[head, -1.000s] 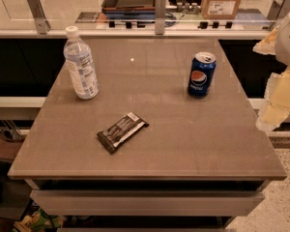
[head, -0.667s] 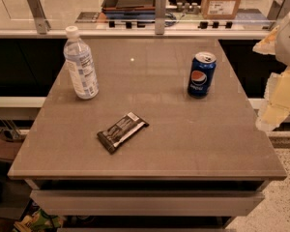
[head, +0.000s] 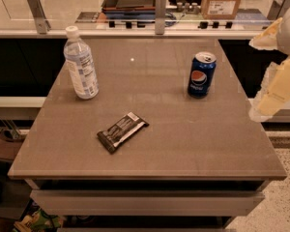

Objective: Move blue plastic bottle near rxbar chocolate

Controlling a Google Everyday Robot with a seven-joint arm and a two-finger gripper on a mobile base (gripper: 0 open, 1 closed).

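**Clerk:** Item one: tall clear plastic bottle with white screw cap and pale blue-and-white label (head: 80, 64). It stands upright at 10 o'clock on the grey-brown rectangular tabletop (head: 183, 144), near the left edge

**Checker:** Item two?

**Clerk:** Flat snack bar in a dark brown-black wrapper with pale lettering (head: 122, 131), lying at about 7 o'clock from the table's middle. Its long axis runs from 8 o'clock to 2 o'clock. It sits toward 5 o'clock from the bottle, apart from it with bare table between

**Checker:** And the gripper?

**Clerk:** Pale cream gripper (head: 268, 100), off the table past its right edge at 3 o'clock and touching nothing. It is fully open (though only a pale outline shows at the border of the view)

**Checker:** The relation that matters?

**Clerk:** The bottle lies toward 9 to 10 o'clock from the gripper, across the full width of the table. Its long axis is vertical, so I judge a level approach to its side would suit

**Checker:** Anything between?

**Clerk:** Item three: short dark-blue Pepsi can (head: 201, 75), upright at 2 o'clock, nearer the gripper than the bottle is. In my judgement it stands close to the straight line of reach, so the path would do well to pass on its 6 o'clock side
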